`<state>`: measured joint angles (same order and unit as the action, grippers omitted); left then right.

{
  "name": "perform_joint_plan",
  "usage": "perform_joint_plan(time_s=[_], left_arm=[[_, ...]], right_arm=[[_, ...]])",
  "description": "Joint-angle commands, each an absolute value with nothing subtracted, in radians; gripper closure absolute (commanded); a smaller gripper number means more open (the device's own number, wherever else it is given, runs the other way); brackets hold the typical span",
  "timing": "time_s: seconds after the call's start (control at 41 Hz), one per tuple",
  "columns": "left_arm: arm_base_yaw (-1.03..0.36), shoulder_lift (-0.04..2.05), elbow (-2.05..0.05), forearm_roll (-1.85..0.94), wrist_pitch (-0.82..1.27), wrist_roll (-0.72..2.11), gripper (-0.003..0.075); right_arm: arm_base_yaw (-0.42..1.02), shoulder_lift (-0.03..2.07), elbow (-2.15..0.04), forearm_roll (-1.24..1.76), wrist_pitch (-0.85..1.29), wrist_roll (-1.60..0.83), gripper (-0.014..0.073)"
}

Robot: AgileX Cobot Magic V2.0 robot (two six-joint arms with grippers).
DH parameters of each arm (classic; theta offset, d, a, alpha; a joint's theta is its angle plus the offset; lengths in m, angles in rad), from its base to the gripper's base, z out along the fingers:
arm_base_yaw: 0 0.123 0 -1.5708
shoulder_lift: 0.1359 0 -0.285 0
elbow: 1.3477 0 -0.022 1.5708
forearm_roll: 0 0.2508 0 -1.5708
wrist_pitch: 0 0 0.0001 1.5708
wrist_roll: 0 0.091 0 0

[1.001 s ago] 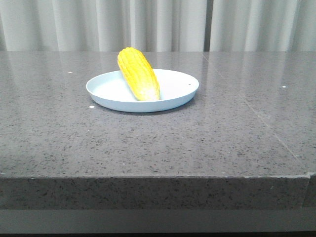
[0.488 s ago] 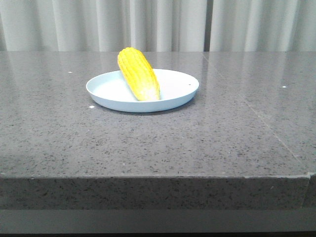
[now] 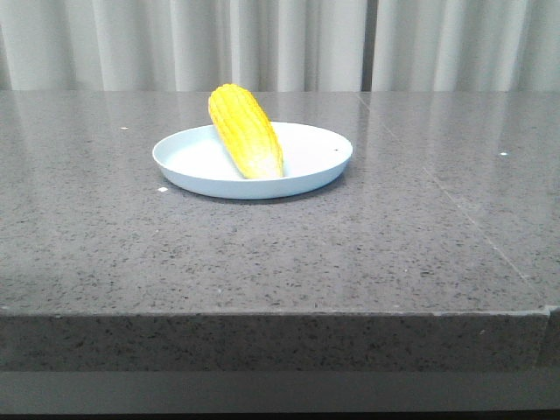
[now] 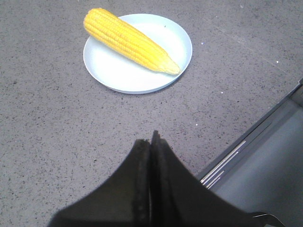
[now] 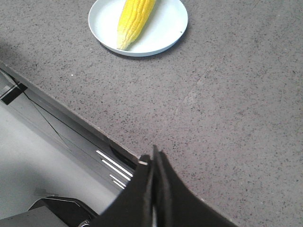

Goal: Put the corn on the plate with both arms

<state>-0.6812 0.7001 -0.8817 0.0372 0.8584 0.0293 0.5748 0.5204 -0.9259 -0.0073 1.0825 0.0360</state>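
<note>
Front view, item one: the plate (image 3: 253, 162), round, shallow, pale blue-white, stood on the grey speckled table (image 3: 280, 254), taken here as the landmark. Item two: the corn (image 3: 245, 131), bright yellow, lay across the plate, its paler tip down inside the dish toward the near rim, its thick end raised over the far left rim and jutting a little beyond it. Behind the plate, pale curtains (image 3: 280, 44) closed off the back of the table. Neither of my arms showed in this view.

Left wrist view: my left gripper (image 4: 151, 142) hung over bare table, well apart from the plate (image 4: 118, 71), its dark fingers pressed together and pinching nothing. The corn (image 4: 130, 40) lay diagonally on the dish.

Right wrist view: my right gripper (image 5: 152, 163) sat by the table's edge, well apart from the plate (image 5: 163, 28), fingers likewise pressed together on nothing. The corn (image 5: 133, 20) rested on the plate.
</note>
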Motion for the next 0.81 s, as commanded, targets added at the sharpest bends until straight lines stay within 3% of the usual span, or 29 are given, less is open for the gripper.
perform_joint_plan(time_s=[0.0, 0.22, 0.586, 0.781], left_arm=[[-0.69, 0.693, -0.899, 0.038, 0.787, 0.031, 0.0741], [-0.608, 0.588, -0.811, 0.047, 0.761, 0.031, 0.0741], [-0.267, 0.259, -0.308, 0.036, 0.145, 0.031, 0.0741], [-0.152, 0.085, -0.067, -0.008, -0.025, 0.029, 0.0741]], right_arm=[[0.579, 0.526, -0.947, -0.023, 1.014, 0.024, 0.0661], [0.579, 0.526, -0.947, -0.023, 1.014, 0.024, 0.0661], [0.579, 0.526, -0.947, -0.023, 1.014, 0.024, 0.0661], [0.579, 0.526, -0.947, -0.023, 1.014, 0.024, 0.0661]])
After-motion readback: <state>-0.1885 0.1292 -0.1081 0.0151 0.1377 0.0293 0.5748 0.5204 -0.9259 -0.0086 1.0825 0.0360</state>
